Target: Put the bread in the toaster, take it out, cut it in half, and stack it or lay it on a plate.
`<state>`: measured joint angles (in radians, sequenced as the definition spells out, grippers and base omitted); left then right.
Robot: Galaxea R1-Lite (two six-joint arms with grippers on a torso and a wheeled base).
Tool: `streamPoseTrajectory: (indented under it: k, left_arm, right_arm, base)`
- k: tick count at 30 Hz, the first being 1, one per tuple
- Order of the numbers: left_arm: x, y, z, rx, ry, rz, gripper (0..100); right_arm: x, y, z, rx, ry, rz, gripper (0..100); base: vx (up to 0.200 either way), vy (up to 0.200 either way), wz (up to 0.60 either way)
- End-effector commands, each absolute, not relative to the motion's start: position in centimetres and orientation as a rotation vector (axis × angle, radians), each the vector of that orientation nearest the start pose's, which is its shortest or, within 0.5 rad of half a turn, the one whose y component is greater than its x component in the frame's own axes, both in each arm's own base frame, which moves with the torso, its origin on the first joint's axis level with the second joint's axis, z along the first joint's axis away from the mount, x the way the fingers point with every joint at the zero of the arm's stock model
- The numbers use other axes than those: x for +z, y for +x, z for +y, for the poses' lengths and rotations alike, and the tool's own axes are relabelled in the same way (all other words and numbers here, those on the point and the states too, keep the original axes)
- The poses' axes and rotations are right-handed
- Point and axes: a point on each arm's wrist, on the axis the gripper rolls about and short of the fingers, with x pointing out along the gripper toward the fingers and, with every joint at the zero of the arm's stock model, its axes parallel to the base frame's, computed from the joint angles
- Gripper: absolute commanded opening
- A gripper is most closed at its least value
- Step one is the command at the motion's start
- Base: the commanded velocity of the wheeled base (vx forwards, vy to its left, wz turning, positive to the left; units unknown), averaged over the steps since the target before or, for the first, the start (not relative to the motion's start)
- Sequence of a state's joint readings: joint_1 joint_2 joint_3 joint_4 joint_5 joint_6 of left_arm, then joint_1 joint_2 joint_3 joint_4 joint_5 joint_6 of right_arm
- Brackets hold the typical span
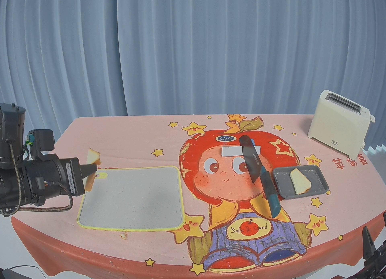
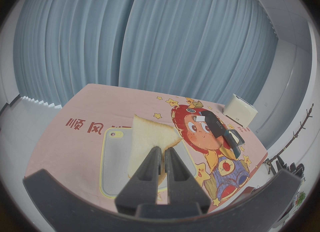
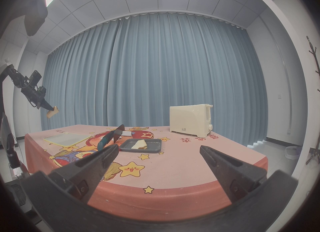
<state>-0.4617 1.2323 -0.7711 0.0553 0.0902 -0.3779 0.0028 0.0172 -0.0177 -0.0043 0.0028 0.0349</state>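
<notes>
Left gripper (image 2: 163, 151), pinched narrow on a triangular bread half (image 2: 149, 137), holds it in the air above the cutting board's (image 1: 132, 199) 9 o'clock edge, while right gripper (image 3: 158, 148) stands wide open off the table's 5 o'clock edge and a second bread half (image 1: 300, 181) lies in the grey tray (image 1: 282, 178) at 3 o'clock.

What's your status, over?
Left gripper shut on bread half, raised by cutting board. Right gripper open, empty. Other half on tray; knife beside it.
</notes>
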Motion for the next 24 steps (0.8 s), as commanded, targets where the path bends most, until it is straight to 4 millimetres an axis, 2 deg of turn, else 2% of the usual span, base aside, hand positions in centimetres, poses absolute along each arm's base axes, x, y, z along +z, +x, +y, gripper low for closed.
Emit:
streamPoseTrajectory:
  k: [1,24]
  left_arm:
    - [22.15,16.06,-7.77,-0.263,-0.225,0.56,0]
    - [22.35,15.99,-7.67,-0.264,-0.226,0.55,0]
  right_arm:
    - [7.6,-2.28,0.0,0.006,0.034,-0.004,100]
    - [7.6,-2.28,0.0,0.006,0.035,-0.004,100]
  base:
    - [0.0,0.0,0.0]
    - [0.0,0.0,0.0]
